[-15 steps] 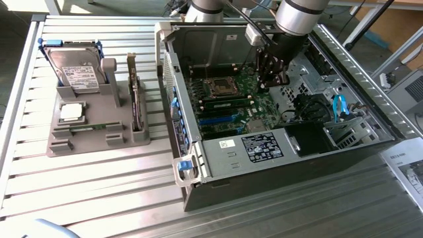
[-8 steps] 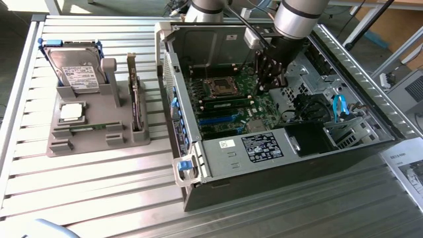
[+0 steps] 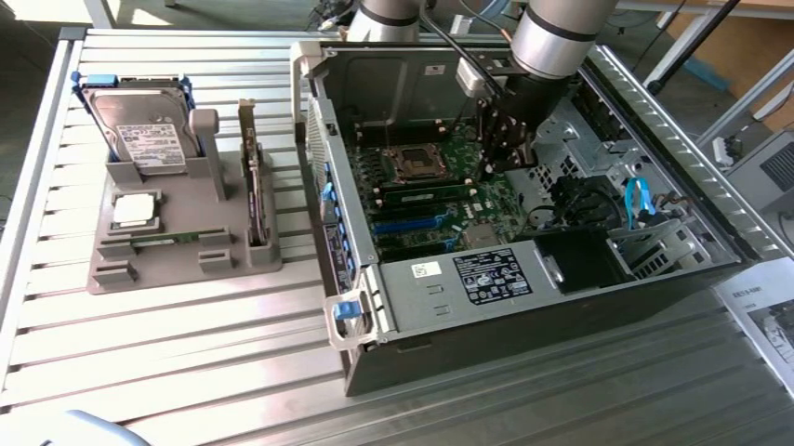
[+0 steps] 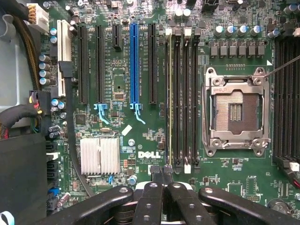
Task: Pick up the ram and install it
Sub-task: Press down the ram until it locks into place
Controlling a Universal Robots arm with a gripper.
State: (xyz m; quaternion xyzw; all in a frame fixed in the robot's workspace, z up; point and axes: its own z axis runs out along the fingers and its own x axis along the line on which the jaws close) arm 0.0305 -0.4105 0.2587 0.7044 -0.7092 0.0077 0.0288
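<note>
The ram [image 4: 169,98] is a thin green stick standing on edge in the memory slot closest to the blue slot [image 4: 134,65], beside the open processor socket [image 4: 236,110]. In the exterior view the ram [image 3: 426,194] shows as a green strip just below the socket [image 3: 416,164] inside the open computer case [image 3: 372,279]. My gripper [image 4: 161,174] is shut, its black fingertips [image 4: 156,172] pressed together just off the ram slots' near end, with nothing seen between them. In the exterior view the gripper [image 3: 504,153] hangs over the motherboard inside the case.
A grey parts tray [image 3: 112,274] on the slatted table at the exterior view's left holds a hard drive [image 3: 143,130], a square silver chip [image 3: 134,210] and an upright expansion card [image 3: 255,200]. Cables [image 4: 70,136], a heatsink [image 4: 100,156] and the case walls crowd the board.
</note>
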